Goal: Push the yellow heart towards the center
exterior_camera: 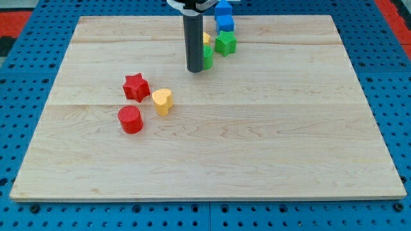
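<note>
One camera view looks down at a pale wooden board (212, 154) lying on a blue pegboard surface (26, 19). You see the arm's dark rod coming straight down from the view's top, a little left of the middle. My tip (195, 70) rests on the board in its upper part; the arm has no fingers at all, only this rod, so nothing is spread, pressed or pinched.

The yellow heart (162, 101) sits left of the board's centre, and below and to the left of my tip, well apart from it. Just beside the heart, up and to its left, is a red star (135, 86); whether the two touch you cannot tell. Below the star, and near the heart's lower left, stands a red cylinder (130, 119).

A second cluster sits at the view's top, right of the rod. A green block (208, 56) — shape unclear — peeks out just beside the rod's right edge, with a small yellow block (206, 38) above it, mostly hidden. Further right is a green star (225, 43), and above it a blue block (225, 24) and another blue block (223, 8) at the board's top edge, both close together.
</note>
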Controlling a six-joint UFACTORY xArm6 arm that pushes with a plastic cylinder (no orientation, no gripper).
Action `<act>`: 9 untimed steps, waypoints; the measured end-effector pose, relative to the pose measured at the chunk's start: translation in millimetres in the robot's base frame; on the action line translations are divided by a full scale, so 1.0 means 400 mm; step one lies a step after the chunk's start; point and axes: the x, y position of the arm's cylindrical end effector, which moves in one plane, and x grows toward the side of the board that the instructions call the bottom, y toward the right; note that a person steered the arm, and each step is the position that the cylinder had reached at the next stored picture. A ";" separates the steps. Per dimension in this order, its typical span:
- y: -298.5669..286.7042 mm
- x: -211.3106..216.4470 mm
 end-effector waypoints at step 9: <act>-0.278 0.354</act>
